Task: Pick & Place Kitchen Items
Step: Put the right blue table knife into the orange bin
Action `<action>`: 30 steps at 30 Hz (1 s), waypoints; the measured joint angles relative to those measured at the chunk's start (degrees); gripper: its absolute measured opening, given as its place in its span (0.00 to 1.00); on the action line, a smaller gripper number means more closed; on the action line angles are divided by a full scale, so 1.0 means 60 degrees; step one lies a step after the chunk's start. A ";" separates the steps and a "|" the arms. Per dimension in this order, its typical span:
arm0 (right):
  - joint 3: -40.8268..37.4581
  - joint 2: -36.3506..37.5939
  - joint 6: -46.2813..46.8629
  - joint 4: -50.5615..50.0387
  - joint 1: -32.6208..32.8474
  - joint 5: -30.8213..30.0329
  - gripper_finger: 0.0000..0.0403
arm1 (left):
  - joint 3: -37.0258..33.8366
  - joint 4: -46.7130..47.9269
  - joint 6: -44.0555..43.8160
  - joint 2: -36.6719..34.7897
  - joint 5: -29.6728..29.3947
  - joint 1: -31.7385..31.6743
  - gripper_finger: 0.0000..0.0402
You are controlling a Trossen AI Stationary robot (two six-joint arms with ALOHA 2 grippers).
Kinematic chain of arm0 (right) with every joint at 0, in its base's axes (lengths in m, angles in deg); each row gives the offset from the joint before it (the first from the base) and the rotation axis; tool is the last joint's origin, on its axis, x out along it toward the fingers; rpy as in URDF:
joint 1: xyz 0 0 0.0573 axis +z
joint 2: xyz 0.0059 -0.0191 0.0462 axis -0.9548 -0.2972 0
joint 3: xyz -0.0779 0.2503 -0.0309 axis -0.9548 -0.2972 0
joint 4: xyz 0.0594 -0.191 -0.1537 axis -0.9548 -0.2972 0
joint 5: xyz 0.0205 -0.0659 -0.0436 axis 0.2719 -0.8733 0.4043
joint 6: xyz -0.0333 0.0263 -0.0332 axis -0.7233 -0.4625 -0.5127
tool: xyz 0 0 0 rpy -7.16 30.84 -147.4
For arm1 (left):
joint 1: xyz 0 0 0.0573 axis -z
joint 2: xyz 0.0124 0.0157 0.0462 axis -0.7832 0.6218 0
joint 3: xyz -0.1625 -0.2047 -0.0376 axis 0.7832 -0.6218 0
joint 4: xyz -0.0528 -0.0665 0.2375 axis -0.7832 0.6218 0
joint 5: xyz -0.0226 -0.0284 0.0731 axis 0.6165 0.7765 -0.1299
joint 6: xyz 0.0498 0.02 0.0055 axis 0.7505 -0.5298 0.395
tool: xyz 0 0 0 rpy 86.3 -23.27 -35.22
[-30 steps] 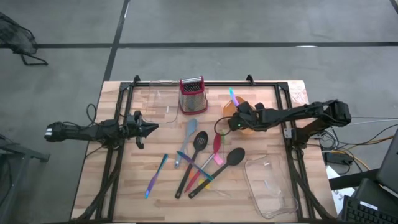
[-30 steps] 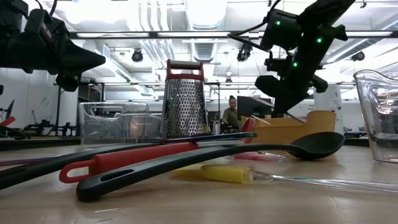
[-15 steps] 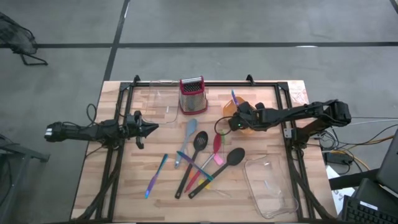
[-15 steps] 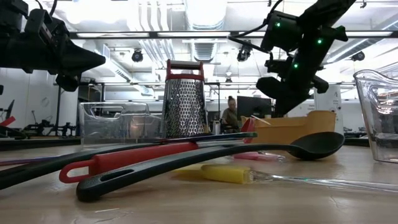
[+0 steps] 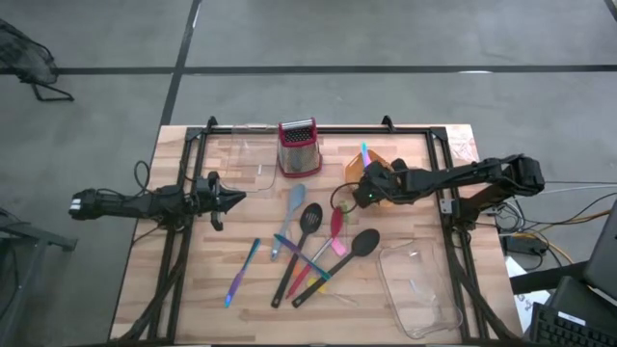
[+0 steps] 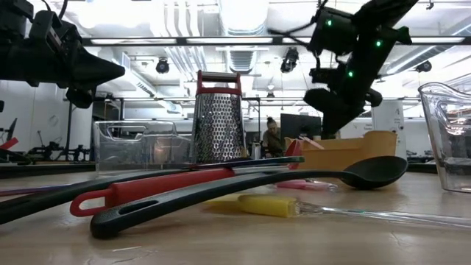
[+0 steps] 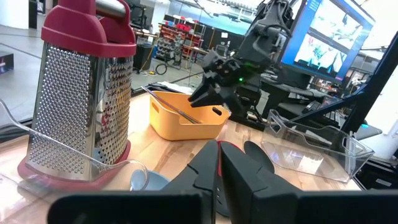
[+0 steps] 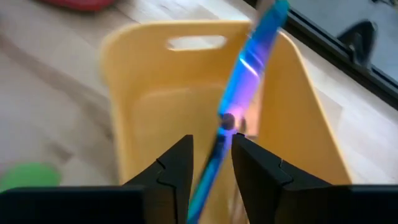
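Right end effector (image 5: 369, 188) sits over the orange tray (image 5: 382, 164), fingers apart, straddling the blue utensil (image 8: 249, 74) without clamping it; the utensil leans inside the tray against its far wall. Left end effector (image 5: 234, 197) closed, empty, at the table's (image 5: 193, 280) left side. Remaining utensils (image 5: 313, 246) lie mid-table.

Right gripper (image 5: 361, 189) at mid-table, jaws parted, left gripper (image 5: 237, 197) waiting opposite, jaws closed
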 joint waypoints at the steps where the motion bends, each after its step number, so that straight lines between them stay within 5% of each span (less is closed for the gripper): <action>1: 0.0096 0.0000 -0.0025 0.0009 0.0100 0.0006 0.29 | 0.0000 0.0000 -0.0001 0.0001 -0.0001 0.0001 0.05; 14: 0.1040 -0.0265 -0.1036 0.2139 0.1974 0.0961 0.42 | 0.0000 0.0000 -0.0001 -0.0001 0.0000 0.0003 0.05; 24: 0.3202 -0.2842 -0.1873 0.2940 0.3240 0.1564 0.52 | 0.0000 0.0038 -0.0001 0.0008 0.0000 0.0000 0.05; 30: 0.4750 -0.4460 -0.2052 0.2913 0.3445 0.2982 0.54 | 0.0000 0.0062 -0.0001 0.0027 -0.0001 0.0000 0.06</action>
